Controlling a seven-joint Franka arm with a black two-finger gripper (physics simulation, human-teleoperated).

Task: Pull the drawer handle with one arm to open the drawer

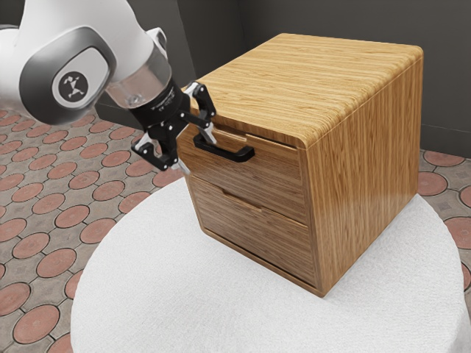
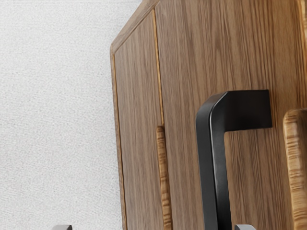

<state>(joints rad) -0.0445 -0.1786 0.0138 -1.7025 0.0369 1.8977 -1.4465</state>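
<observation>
A light wooden cabinet [image 1: 316, 95] with two drawers stands on a round white table [image 1: 184, 294]. The top drawer [image 1: 257, 173] carries a black bar handle [image 1: 228, 153], seen close up in the wrist view as a bent black bar [image 2: 211, 158]. My black gripper [image 1: 196, 151] is at the handle's end nearest the arm, open, with one finger above the bar and one below it. The fingertips [image 2: 244, 226] stand wide apart, and the bar lies between them, closer to one. The top drawer's front sits about level with the lower drawer's front [image 1: 254, 224].
The cabinet takes up the table's far right half in the exterior view. White tabletop spreads in front of it and toward the exterior view's left. Beyond the table's edge is a floor of round red tiles [image 1: 59, 206]. A dark wall stands behind.
</observation>
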